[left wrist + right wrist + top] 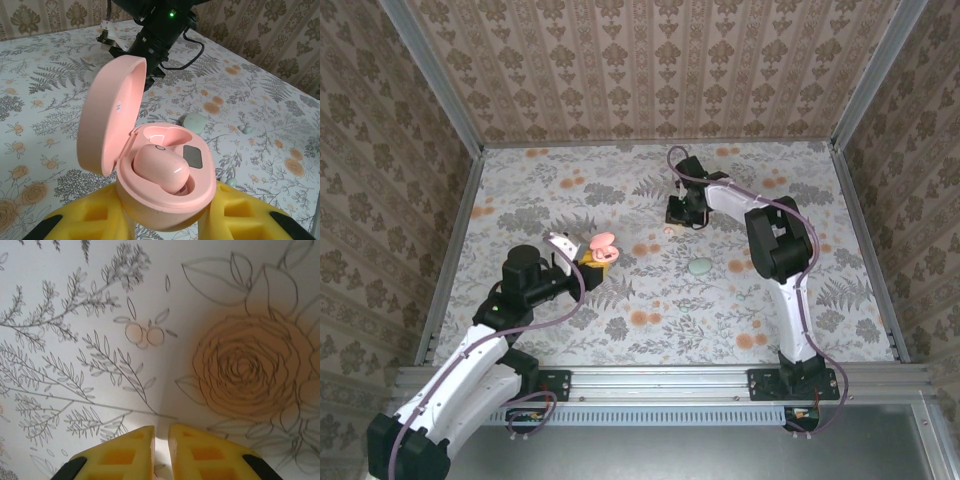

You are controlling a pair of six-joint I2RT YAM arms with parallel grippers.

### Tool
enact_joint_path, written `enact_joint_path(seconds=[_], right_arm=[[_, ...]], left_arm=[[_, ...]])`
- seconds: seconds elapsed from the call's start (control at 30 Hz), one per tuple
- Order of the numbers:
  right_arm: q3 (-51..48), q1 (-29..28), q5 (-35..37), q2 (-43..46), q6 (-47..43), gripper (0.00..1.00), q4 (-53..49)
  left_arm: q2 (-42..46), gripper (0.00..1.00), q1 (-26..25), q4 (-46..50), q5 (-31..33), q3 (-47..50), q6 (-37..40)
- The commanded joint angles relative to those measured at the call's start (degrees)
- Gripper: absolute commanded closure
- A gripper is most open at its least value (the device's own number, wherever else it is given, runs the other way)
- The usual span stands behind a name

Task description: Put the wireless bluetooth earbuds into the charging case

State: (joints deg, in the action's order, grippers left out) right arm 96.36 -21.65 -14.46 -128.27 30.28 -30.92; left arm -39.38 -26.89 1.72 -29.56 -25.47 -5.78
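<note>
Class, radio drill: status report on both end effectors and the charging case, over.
Left end effector shut on open charging case, one earbud seated. Right end effector low over table, nearly closed, grip unclear. Mint oval loose nearby.

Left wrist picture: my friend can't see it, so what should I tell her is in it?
The left gripper holds an open pink charging case with one pink earbud sitting inside. Behind it, a pale green oval thing lies on the flowered table.
</note>
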Motion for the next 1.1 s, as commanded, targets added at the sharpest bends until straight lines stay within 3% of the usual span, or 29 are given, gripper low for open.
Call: enact_joint_path(seconds=[0.0,0.27,1.07], right_arm=[[-5.7,-0.7,-2.2,2.3,4.4,0.83,-2.6],[-11.1,-1.6,-5.5,4.9,10.5,0.83,2.1],[-23.6,-4.2,-4.3,12.2,17.3,0.83,-0.4]], left_arm=[[0.1,1.00,0.4,-1.1,-0.9,-0.6,-0.1],[0.3,1.00,0.4,-1.3,-1.1,-0.5,-0.4],[1.2,1.00,0.4,-1.8,-1.1,0.2,-1.0]])
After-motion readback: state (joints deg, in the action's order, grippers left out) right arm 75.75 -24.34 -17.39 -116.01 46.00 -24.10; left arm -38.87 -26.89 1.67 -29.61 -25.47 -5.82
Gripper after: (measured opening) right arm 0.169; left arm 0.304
